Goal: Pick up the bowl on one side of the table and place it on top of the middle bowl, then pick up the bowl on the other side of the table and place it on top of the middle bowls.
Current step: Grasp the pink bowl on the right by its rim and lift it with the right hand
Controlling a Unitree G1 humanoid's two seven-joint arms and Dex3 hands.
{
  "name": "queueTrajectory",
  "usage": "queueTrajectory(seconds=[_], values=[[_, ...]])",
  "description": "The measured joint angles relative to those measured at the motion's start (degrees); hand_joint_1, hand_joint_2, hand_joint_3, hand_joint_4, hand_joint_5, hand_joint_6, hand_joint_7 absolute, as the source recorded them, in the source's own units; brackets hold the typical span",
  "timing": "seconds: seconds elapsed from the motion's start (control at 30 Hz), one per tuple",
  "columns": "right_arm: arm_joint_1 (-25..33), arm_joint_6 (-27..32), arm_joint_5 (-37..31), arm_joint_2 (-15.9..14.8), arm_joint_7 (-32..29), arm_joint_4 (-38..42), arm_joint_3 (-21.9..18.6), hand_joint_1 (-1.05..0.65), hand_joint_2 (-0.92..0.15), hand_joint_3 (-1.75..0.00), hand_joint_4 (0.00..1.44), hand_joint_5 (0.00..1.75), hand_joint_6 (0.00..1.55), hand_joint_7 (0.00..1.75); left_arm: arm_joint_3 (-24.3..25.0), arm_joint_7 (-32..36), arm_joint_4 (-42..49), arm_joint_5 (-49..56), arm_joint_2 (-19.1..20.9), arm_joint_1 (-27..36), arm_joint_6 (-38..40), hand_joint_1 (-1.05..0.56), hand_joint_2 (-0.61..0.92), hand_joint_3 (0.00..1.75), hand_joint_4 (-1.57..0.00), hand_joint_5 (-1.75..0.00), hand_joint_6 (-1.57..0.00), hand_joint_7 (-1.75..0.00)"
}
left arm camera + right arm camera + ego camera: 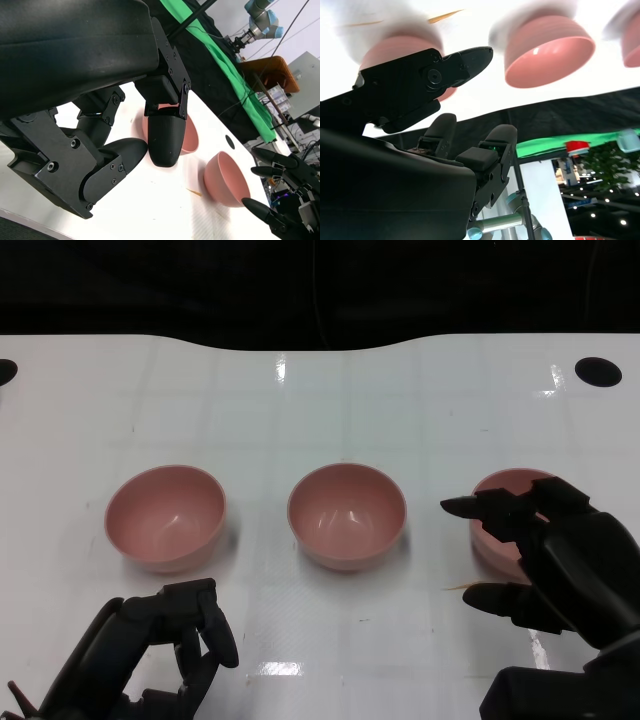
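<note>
Three pink bowls sat apart on the white surface (pixel 400 400): left bowl (pixel 165 517), middle bowl (pixel 346 514), right bowl (pixel 510 525). The right hand (pixel 545 555) hovered over the right bowl, fingers (pixel 470 507) spread and holding nothing; the left hand (pixel 170 645) had its fingers curled in, empty.

Head view: high, looking down and forward over the white surface (pixel 400 410); three pink bowls in a row at mid-distance, left bowl (pixel 165 517), middle bowl (pixel 347 514), right bowl (pixel 512 523); both robot hands at the near edge, left robot hand (pixel 165 645), right robot hand (pixel 545 555).

Left wrist view: very close behind the left robot hand (pixel 125 145), tilted, facing across the surface; shares two bowls and the right robot hand (pixel 282 192) with the head view.

Right wrist view: close behind the right robot hand (pixel 427 82), turned upside down, low to the surface; shares the bowls with the head view.
</note>
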Motion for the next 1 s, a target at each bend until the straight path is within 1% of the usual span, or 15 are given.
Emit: queueTrajectory(seconds=[0.07, 0.23, 0.43, 0.57, 0.7, 0.87, 0.93, 1.0], values=[[0.04, 2.37, -1.93, -0.41, 0.71, -1.0, 0.45, -0.6, -0.84, -0.01, 0.09, 0.89, 0.27, 0.39, -0.01, 0.0, -0.24, 0.1, 0.0, 0.02, 0.0, -0.14, 0.3, 1.45, -0.84, -1.75, -0.8, -1.46], [0.04, 6.77, -4.5, -1.06, 2.59, -2.01, 1.59, -0.62, -0.84, 0.0, 0.05, 0.88, 0.24, 0.35, -0.12, 0.01, -0.93, 0.19, -0.07, 0.25, 0.38, -0.13, 0.3, 1.44, -0.84, -1.75, -0.8, -1.47], [-0.11, 10.5, -6.82, -1.81, 3.55, -2.64, 2.85, -0.67, -0.84, 0.0, 0.04, 0.88, 0.24, 0.32, -0.18, 0.02, -1.22, 0.59, -0.15, 0.31, 1.3, -0.13, 0.31, 1.44, -0.84, -1.75, -0.8, -1.47], [-1.33, 13.9, -9.11, -2.29, 5.35, -2.42, 4.62, -0.69, -0.85, 0.0, 0.04, 0.87, 0.25, 0.29, -0.22, 0.02, -1.36, 0.71, -0.14, 0.34, 1.87, -0.13, 0.32, 1.45, -0.84, -1.75, -0.79, -1.47], [-2.83, 16.8, -10.0, -2.29, 6.18, -0.46, 6.07, -0.68, -0.84, 0.0, 0.07, 0.84, 0.27, 0.25, -0.22, 0.02, -1.3, 0.77, -0.12, 0.32, 1.67, -0.13, 0.31, 1.45, -0.84, -1.75, -0.79, -1.47], [-4.68, 18.84, -10.6, -2.27, 5.97, 3.08, 7.43, -0.68, -0.82, 0.0, 0.09, 0.82, 0.28, 0.23, -0.22, 0.02, -1.28, 0.56, -0.11, 0.34, 1.5, -0.12, 0.29, 1.48, -0.83, -1.75, -0.79, -1.48], [-5.8, 20.25, -11.3, -2.2, 5.81, 4.41, 8.24, -0.68, -0.83, 0.0, 0.09, 0.82, 0.29, 0.22, -0.19, 0.01, -1.26, 0.54, -0.09, 0.34, 1.5, -0.12, 0.32, 1.43, -0.83, -1.75, -0.8, -1.47], [-7.1, 22.04, -12.13, -1.97, 5.74, 6.41, 9.15, -0.67, -0.82, 0.0, 0.11, 0.82, 0.3, 0.22, -0.2, 0.01, -1.26, 0.48, -0.1, 0.27, 1.5, -0.12, 0.32, 1.44, -0.82, -1.75, -0.8, -1.47]])
